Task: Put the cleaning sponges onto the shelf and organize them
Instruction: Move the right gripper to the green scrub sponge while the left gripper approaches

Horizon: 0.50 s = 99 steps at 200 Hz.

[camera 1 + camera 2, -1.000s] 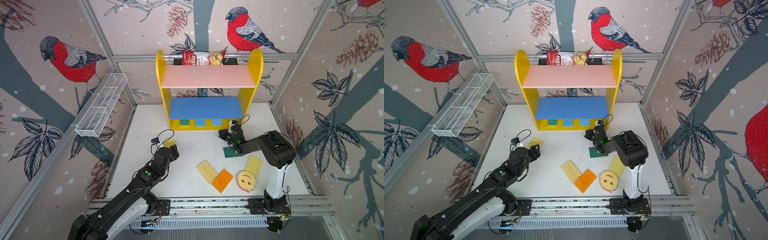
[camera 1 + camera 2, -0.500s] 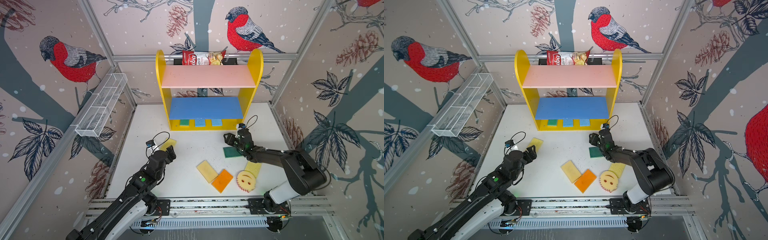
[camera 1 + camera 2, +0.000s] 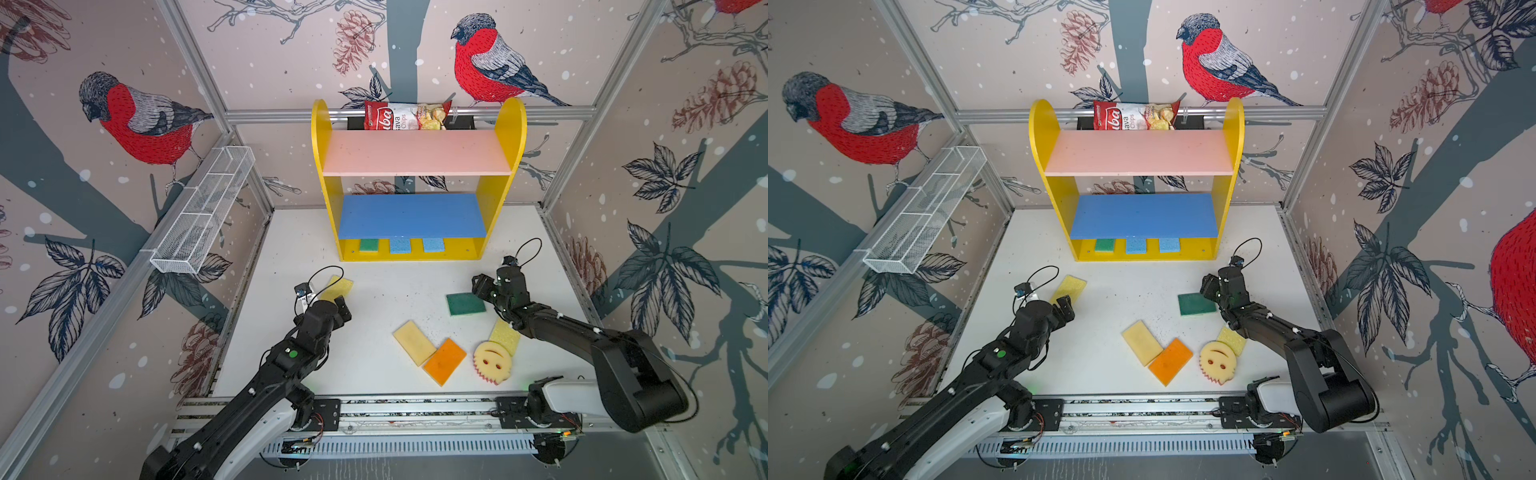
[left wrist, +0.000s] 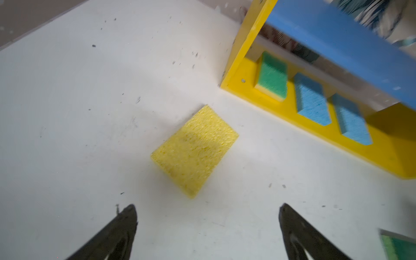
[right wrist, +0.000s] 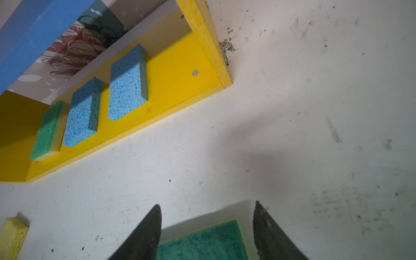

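Left fingers (image 4: 126,222) are held wide and empty, the yellow sponge (image 4: 194,149) lying flat on the surface (image 4: 67,112) just ahead of them. Right fingers (image 5: 148,227) are parted, the green sponge (image 5: 202,240) seen between them. Light, squashy foam is expected: long edges should be pinched gently.

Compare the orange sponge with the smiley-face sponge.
The orange sponge is a plain rectangle; the smiley-face sponge is round, toothed-edged. The orange sponge shows one colour; the smiley-face sponge is pale yellow with a pink rim. Both lie flat on the table.
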Each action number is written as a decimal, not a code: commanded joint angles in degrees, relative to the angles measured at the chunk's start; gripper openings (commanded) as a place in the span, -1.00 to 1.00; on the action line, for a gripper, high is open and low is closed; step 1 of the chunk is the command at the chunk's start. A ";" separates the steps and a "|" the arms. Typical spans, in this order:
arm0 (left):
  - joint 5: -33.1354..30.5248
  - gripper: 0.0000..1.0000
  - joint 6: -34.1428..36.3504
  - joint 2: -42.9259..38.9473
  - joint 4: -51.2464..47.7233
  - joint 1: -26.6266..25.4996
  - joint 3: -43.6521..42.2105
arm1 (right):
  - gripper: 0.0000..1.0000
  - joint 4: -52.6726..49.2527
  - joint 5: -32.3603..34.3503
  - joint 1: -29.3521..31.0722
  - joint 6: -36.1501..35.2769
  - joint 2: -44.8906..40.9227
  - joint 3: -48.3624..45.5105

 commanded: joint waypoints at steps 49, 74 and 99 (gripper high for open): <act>14.42 0.93 3.75 15.20 10.14 12.92 4.60 | 0.10 -2.76 -1.76 -0.76 -2.76 6.10 4.64; 16.95 0.93 4.78 15.01 13.16 13.07 4.78 | 0.27 -5.56 -3.09 -2.22 -3.97 7.80 6.22; 20.44 0.93 5.72 15.58 13.99 13.07 5.20 | 0.33 -7.45 -7.90 -4.23 -5.22 9.67 6.57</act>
